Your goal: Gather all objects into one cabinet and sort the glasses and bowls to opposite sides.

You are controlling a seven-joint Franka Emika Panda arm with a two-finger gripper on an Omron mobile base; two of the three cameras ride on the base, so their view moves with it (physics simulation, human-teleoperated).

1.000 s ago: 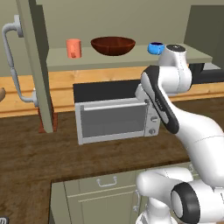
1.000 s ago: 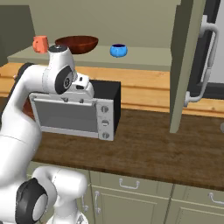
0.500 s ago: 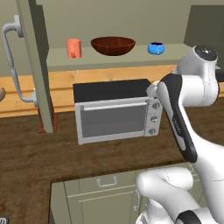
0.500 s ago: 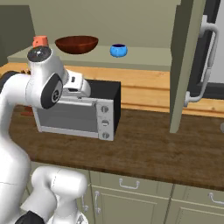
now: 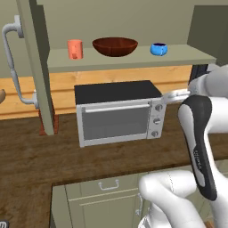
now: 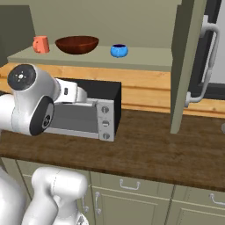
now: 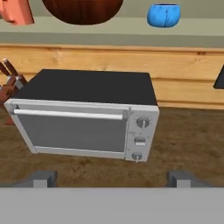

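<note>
The arm has swung back from the oven; the end effector (image 7: 113,178) now hangs released, empty, before the oven (image 7: 87,113) on the surface (image 6: 154,149). Tumbler (image 5: 75,49) near the shelf's left edge, bowl (image 5: 115,46) mid-shelf, blue cup (image 5: 158,49) toward its right edge.

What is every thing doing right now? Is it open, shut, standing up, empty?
Olive-green cabinet door: swung open.
Silver toaster oven: door shut.
Orange tumbler: upright on the shelf.
Wide red-brown bowl: upright, looks empty.
Small blue cup: upright on the shelf.
Tool: open, holding nothing.
</note>
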